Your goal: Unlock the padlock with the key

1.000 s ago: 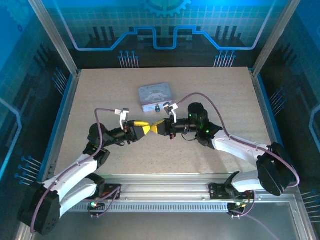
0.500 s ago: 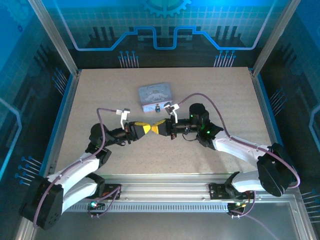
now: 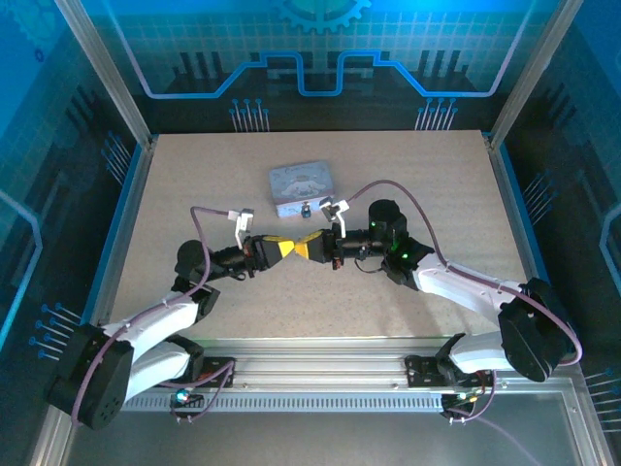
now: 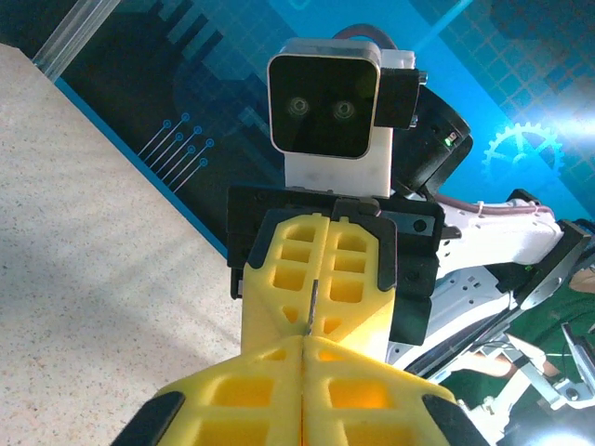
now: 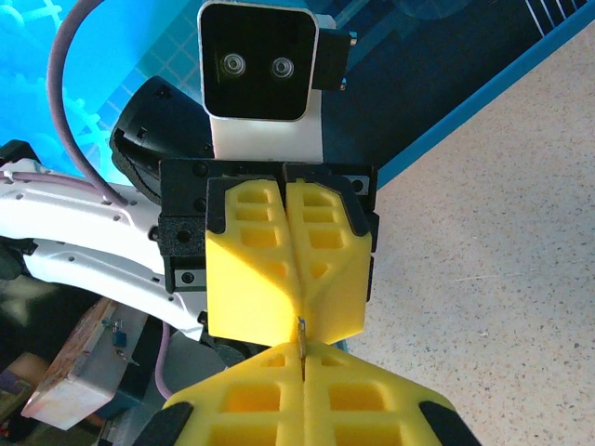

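Left gripper [image 3: 283, 249]: yellow fingers pressed fully together. Right gripper [image 3: 304, 248]: likewise closed, tip to tip with the left above the speckled beige table [image 3: 194, 184]. The thin dark metal key [image 5: 301, 346] sits in the seam of the right fingers, its end reaching the left tips; cannot tell whether the left also pinches it. The tiny dark-blue padlock [image 3: 305, 208] hangs on the clasp at the front of the silver-grey rectangular tin [image 3: 302, 183], just beyond the grippers.
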### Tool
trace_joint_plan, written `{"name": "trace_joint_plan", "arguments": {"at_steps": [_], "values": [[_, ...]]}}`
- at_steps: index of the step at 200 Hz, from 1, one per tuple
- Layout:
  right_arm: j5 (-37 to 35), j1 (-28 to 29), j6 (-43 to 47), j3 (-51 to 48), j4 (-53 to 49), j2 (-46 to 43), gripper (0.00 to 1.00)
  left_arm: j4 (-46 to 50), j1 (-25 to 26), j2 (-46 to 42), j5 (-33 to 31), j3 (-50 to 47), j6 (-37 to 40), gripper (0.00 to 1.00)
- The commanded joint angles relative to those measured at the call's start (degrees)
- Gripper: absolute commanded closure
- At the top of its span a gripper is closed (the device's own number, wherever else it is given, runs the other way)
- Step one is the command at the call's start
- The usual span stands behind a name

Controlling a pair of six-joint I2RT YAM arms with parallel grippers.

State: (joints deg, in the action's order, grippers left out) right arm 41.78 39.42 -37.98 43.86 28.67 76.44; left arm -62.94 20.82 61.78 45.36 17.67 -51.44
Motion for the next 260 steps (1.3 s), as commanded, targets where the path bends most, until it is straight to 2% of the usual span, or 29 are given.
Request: {"name": "trace_joint_plan", "arguments": {"at_steps": [1, 54, 61, 85, 121, 148, 193, 215, 260], "values": [[1.4, -0.2, -0.4, 1.8, 1.7, 0.8, 1.00, -2.8, -0.3, 0.3, 1.6, -1.0, -0.4, 1.00], [-1.8, -0.2, -0.8, 3.2, -2.3, 1.5, 1.00, -2.8, -0.3, 1.0, -1.0, -1.8, -0.4, 1.00], [-2.3, -0.2, -0.9, 3.2, -2.8, 1.5, 0.95, -2.8, -0.3, 1.3, -1.5, -1.8, -0.6, 1.00], [-3.6, -0.4, -1.2, 3.7, -4.7, 1.6, 0.86, -2.5, -0.3, 2.5, -3.2, -1.7, -1.5, 1.00], [-4.3, -0.6, -2.0, 4.1, -6.0, 2.0, 0.76, -2.6, -0.3, 4.5, -4.7, -1.9, -2.4, 1.00], [-4.7, -1.0, -2.6, 4.4, -6.6, 2.5, 0.75, -2.8, -0.3, 5.3, -5.1, -2.1, -2.8, 1.00], [-5.0, -2.0, -3.0, 5.2, -8.5, 2.8, 0.64, -2.0, -0.3, 5.5, -3.9, -1.8, -2.9, 1.00], [-4.2, -2.6, -2.5, 5.8, -10.1, 3.0, 0.63, -1.9, -0.3, 5.8, -3.2, -1.4, -3.1, 1.00], [-2.6, -2.8, -2.3, 6.2, -10.6, 3.6, 0.69, -3.4, -0.3, 7.2, -1.2, -0.7, -4.1, 1.00]]}}
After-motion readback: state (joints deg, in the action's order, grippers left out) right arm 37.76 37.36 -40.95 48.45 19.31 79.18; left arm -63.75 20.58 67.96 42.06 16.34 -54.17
